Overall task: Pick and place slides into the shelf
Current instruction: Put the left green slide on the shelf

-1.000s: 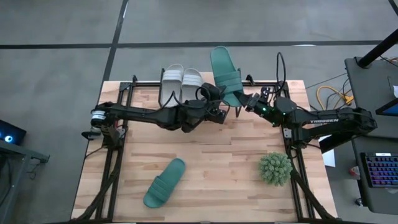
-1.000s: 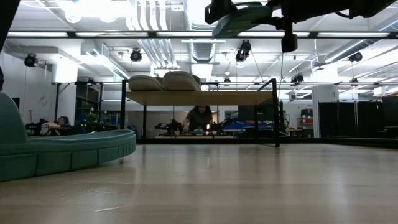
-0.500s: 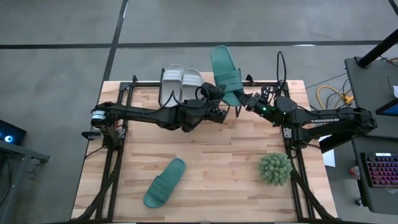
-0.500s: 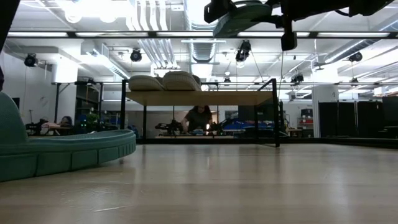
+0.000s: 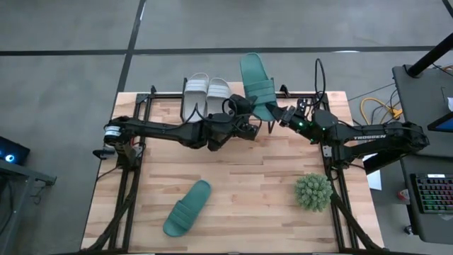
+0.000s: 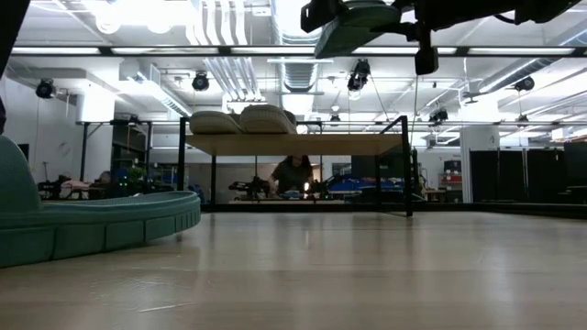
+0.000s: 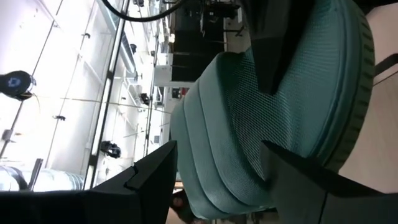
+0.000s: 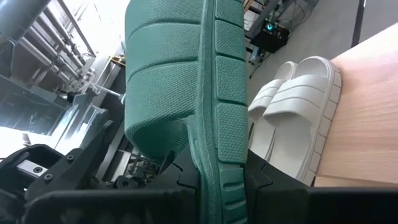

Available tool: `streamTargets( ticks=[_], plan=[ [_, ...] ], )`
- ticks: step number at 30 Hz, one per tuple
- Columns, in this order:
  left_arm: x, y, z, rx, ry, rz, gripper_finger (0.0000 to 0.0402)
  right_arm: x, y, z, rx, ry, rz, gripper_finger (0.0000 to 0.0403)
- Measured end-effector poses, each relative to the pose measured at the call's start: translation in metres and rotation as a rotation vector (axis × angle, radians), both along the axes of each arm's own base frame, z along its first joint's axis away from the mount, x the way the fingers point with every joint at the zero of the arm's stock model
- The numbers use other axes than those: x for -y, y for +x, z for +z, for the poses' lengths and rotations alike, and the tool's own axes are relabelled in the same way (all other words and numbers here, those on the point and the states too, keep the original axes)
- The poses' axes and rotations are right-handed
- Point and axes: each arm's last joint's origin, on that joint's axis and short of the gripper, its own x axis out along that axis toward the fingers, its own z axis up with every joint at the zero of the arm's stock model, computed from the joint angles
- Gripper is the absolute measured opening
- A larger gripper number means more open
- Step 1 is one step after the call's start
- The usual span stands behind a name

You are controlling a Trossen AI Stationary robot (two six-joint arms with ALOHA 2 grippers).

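One teal slide [image 5: 256, 83] is up in the air over the right part of the shelf [image 6: 293, 144]; the low view shows this teal slide [image 6: 353, 20] well above the shelf top. My right gripper [image 5: 277, 115] is shut on its near end. My left gripper [image 5: 248, 122] is open beside it, and its fingers stand on either side of the strap [image 7: 211, 168]; I cannot tell whether they touch. The pale pair [image 5: 206, 92] rests sole-down on the shelf top. The other teal slide [image 5: 187, 207] lies flat on the table, near its front. My right gripper [image 8: 221, 180] pinches the teal slide's side rim [image 8: 224, 143] near the toe end, one finger on the sole side and one on the footbed side. The fingers come level from the table's right. The slide is lifted clear and its heel points toward the far edge.
A spiky green plant ball [image 5: 313, 191] sits at the table's right near corner. The shelf stands along the far edge on black legs [image 6: 405, 170]. Bare wood [image 5: 255, 177] lies between the arms and the near teal slide. A person [image 6: 293, 174] sits far behind the table.
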Motion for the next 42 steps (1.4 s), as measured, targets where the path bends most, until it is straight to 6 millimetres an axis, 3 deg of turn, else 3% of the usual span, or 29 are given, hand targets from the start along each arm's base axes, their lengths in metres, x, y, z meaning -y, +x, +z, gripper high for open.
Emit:
streamTargets(
  ticks=[15, 32, 42],
  plan=[
    [-0.002, -0.002, 0.002, 0.038, -0.009, 0.091, 0.0212, -0.008, 0.013, -0.008, -0.032, 0.008, 0.026, 0.0037],
    [-0.003, -0.003, -0.004, 0.081, -0.056, 0.117, 0.0211, -0.016, 0.016, 0.012, -0.082, -0.117, 0.048, 0.0037],
    [-0.003, -0.003, -0.004, 0.086, -0.058, 0.120, 0.0134, -0.022, 0.016, 0.012, -0.086, -0.114, 0.063, 0.0037]
  ],
)
